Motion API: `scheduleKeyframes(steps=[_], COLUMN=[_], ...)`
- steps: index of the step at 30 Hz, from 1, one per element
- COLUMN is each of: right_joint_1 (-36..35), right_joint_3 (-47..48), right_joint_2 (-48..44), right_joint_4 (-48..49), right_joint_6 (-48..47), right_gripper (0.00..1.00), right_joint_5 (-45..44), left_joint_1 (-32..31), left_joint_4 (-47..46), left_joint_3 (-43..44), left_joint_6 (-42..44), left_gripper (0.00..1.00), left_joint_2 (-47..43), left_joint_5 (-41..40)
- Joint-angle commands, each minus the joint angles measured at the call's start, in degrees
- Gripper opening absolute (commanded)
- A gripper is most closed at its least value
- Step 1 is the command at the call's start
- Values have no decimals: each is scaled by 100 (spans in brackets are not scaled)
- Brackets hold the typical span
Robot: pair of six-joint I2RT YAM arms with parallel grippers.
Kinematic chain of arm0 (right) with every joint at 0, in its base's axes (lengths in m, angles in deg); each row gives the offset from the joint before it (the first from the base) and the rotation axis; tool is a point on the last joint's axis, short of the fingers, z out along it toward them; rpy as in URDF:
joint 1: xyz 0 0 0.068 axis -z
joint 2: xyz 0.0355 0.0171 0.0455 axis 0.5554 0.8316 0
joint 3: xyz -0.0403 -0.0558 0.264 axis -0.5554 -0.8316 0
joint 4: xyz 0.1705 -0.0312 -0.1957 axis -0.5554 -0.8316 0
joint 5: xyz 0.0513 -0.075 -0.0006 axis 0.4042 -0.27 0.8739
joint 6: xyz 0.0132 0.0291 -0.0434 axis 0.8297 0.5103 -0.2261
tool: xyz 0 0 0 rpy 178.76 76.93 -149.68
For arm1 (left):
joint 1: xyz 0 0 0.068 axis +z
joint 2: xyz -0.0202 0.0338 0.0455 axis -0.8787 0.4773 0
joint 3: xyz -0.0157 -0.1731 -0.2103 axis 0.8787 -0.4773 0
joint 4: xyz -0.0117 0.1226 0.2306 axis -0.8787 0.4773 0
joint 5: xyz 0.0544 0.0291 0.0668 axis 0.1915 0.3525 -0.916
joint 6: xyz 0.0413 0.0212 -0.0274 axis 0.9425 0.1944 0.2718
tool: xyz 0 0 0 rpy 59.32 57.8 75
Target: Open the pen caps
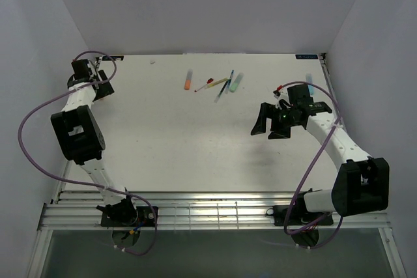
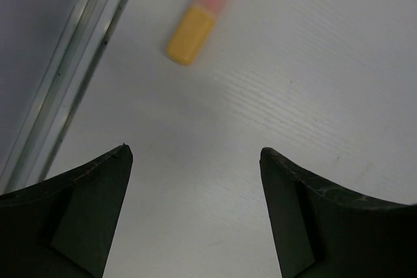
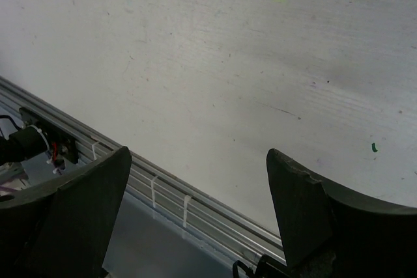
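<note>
By the table's left edge, left gripper stands wide, empty, before an orange cap; right gripper wide, empty.

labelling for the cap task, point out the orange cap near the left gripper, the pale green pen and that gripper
orange cap [image 2: 189,43], left wrist view, middle of the cap
pale green pen [image 1: 236,82], top view, middle of its length
left gripper [image 2: 195,151], left wrist view, midway between its open fingertips

Wide open table in front of pen cluster, nothing blocking; side walls close; edge rail crowds left end effector.
</note>
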Motion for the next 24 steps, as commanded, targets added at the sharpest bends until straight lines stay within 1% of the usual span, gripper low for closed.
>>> scheduleKeyframes(steps=[1,2,3,6,9,10,11,13,14,17,21,24], right_joint_1=[-138,-173,-261,-410,-472,-490,-499,-525,-534,-534,-534,-534], right_joint_3=[358,384,411,411,367,367,376,428,437,472,420,437], right_joint_2=[96,105,105,114,140,158,184,246,272,334,334,351], right_joint_4=[67,40,5,-65,-66,-48,-48,-39,-31,-22,-4,13], right_joint_6=[-194,-238,-317,-440,-467,-467,-476,-476,-476,-485,-485,-476], right_gripper=[90,90,90,90,90,90,90,90,90,90,90,90], right_joint_5=[234,278,287,243,243,260,278,269,269,252,208,199], left_joint_1=[335,371,406,476,547,547,547,547,556,538,485,380], left_joint_4=[-1031,-1120,-1234,-1278,-1270,-1253,-1226,-1130,-1077,-761,-760,-690], left_joint_3=[363,424,616,1047,1715,2056,2216,2506,2777,3174,2939,2772], left_joint_6=[708,900,1137,1490,1656,1736,1841,2122,2175,2255,2282,2430], left_gripper=[90,90,90,90,89,89,89,88,88,87,86,86], left_joint_2=[155,374,506,1034,1481,1596,1702,1983,2089,2405,2406,2415], left_joint_5=[492,880,1084,1139,1358,1402,1585,1736,1780,2034,2237,2124])
